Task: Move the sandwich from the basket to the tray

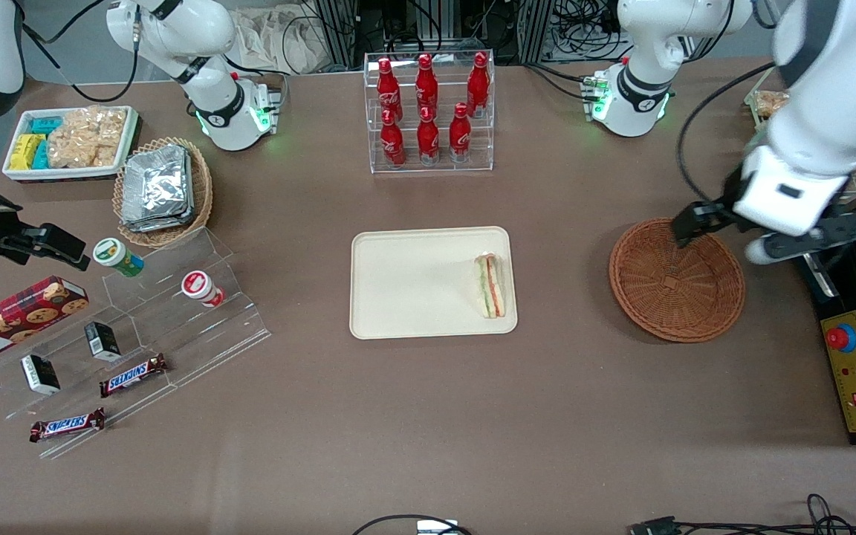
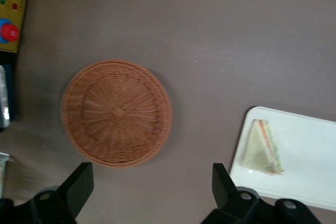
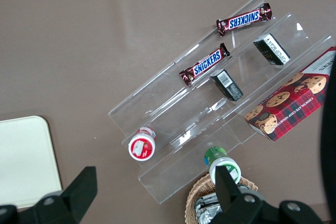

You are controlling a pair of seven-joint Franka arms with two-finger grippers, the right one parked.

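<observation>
A: Going left to right in the front view — what's at centre?

B: The tray [image 1: 428, 282] on the worktop [image 1: 428, 416], with the sandwich [image 1: 490, 285] standing on its edge just inside its right-hand rim — so the placing looks done.

A: And right of that?

B: The basket [image 1: 677, 290], nothing in it. Above its upper right rim hangs the pincer [image 2: 152, 187], fingers spread apart and holding nothing.
</observation>
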